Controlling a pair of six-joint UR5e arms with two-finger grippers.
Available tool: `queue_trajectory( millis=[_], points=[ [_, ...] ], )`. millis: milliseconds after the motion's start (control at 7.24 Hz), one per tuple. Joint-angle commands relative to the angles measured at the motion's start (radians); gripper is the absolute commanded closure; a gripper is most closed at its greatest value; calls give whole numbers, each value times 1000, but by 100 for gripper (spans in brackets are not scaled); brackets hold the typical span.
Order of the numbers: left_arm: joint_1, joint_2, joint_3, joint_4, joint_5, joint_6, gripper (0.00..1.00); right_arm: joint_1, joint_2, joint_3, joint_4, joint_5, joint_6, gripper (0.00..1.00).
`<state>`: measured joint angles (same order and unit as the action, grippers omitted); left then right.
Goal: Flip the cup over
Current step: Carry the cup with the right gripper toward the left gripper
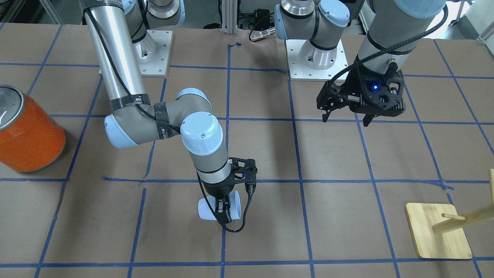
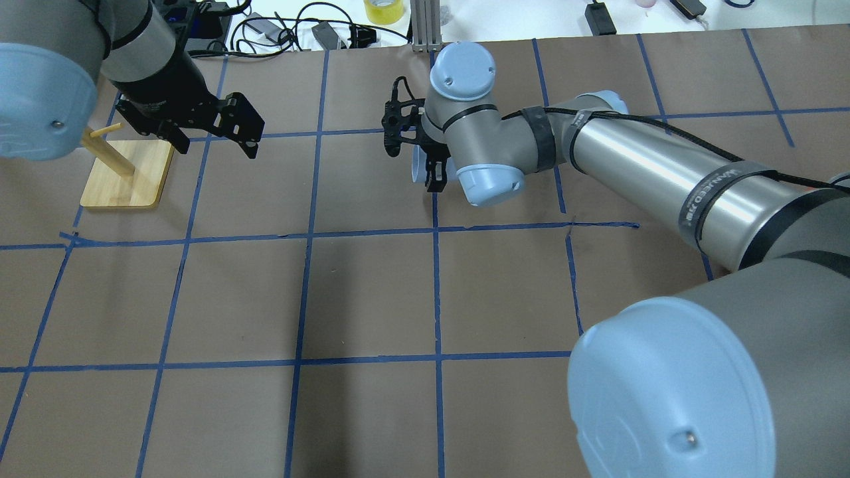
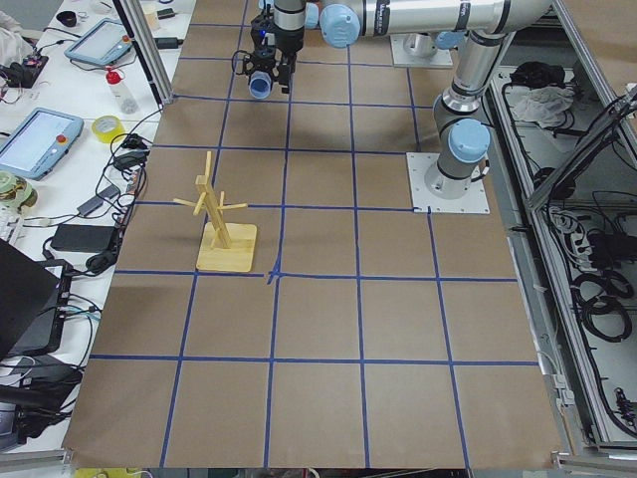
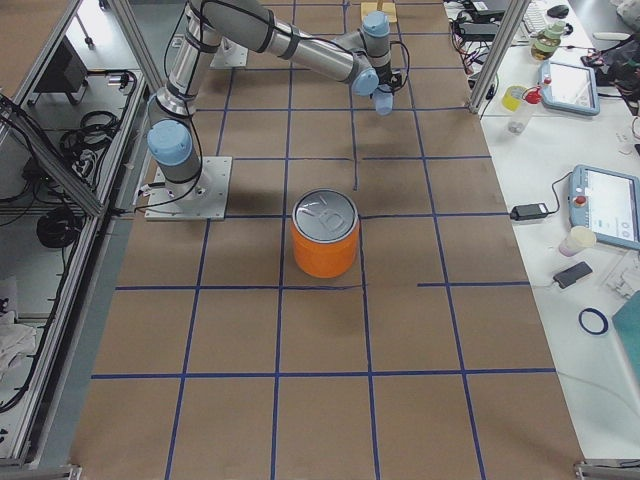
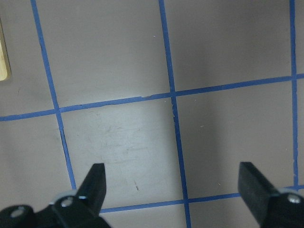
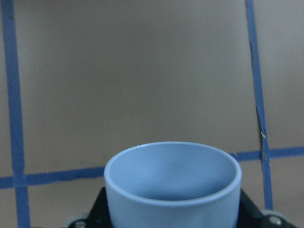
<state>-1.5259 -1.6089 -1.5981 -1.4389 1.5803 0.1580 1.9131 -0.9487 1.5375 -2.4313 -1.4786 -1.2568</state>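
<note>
Right gripper [image 1: 224, 211] is lowered toward the table [image 1: 347, 216], well out from the robot's base. Its jaws are closed on the cup [image 1: 205, 210], one on either side of its body. The pale light-blue cup is held on its side between them. In the front-facing view the narrow base is seen on one side of the jaws and the wider rim on the other. In the right wrist view the cup [image 6: 171, 180] sits low between the jaws, its open mouth and darker blue inside turned toward the camera. Whether the cup touches the table cannot be told.

Left gripper [image 1: 345, 116] is held above the table, well apart from the cup. Its jaws are spread wide. Only bare brown paper and blue tape lines are seen between them in the left wrist view [image 5: 173, 185].

A wooden peg stand [image 1: 438, 235] is noted on the table on the far side of the left jaws from the cup. An orange can [image 1: 31, 131] with a silver top is noted upright, well off from the right jaws, on the side away from the left gripper.
</note>
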Motion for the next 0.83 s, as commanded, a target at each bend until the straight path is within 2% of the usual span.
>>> queue_trajectory(
  millis=[0, 276, 415, 553, 691],
  points=[
    [4, 0, -2, -2, -5, 0, 0, 85, 10, 3, -3, -12, -6, 42],
    [4, 0, -11, -2, -10, 0, 0, 90, 14, 1, -5, -12, -4, 40],
    [4, 0, -17, -2, -11, 0, 0, 90, 17, 9, -5, -11, -4, 31],
    [4, 0, -17, -2, -13, 2, 0, 89, 27, 7, -5, -6, -4, 5],
    [4, 0, -17, -2, -14, 9, 0, 90, 34, 7, -5, -17, -4, 0]
  ],
)
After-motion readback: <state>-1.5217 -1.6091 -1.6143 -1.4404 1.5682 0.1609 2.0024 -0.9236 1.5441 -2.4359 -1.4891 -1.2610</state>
